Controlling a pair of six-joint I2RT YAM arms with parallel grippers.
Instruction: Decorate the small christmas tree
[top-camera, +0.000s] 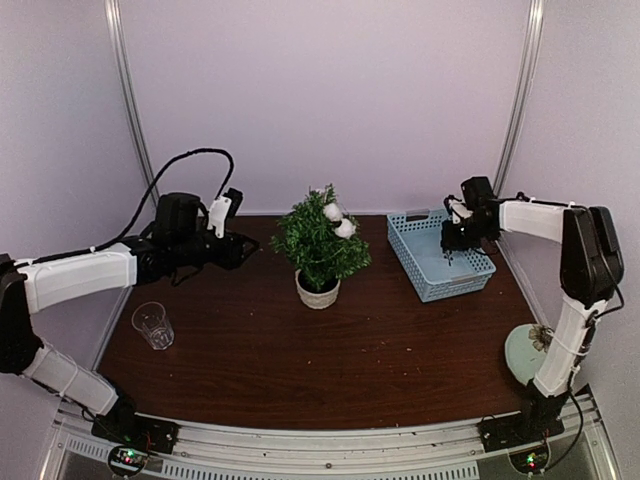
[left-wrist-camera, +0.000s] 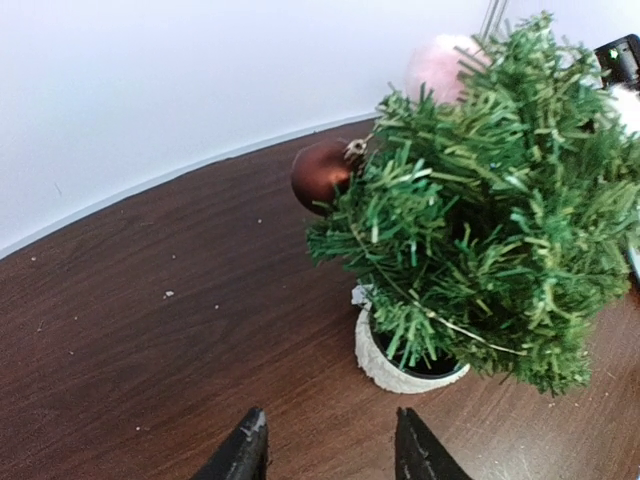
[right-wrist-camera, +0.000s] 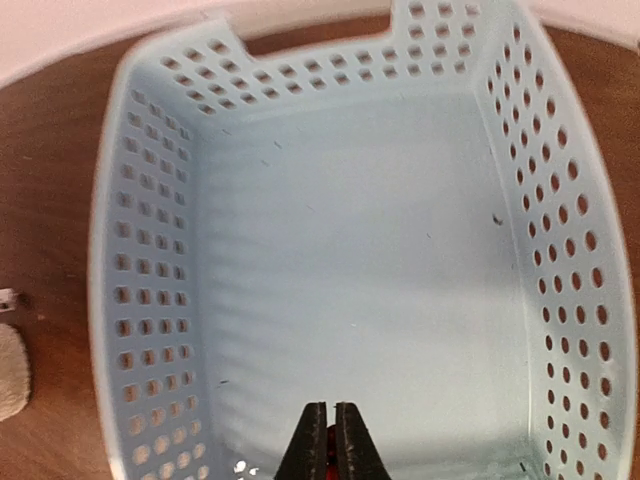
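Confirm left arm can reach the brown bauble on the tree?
Probably yes. Left gripper is open, facing the small christmas tree; the brown bauble hangs exposed on its edge, only table between.

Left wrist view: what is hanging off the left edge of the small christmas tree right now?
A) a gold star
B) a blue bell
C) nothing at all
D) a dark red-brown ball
D: a glossy red-brown ball hangs by its cap from a sprig at the left edge of the small christmas tree.
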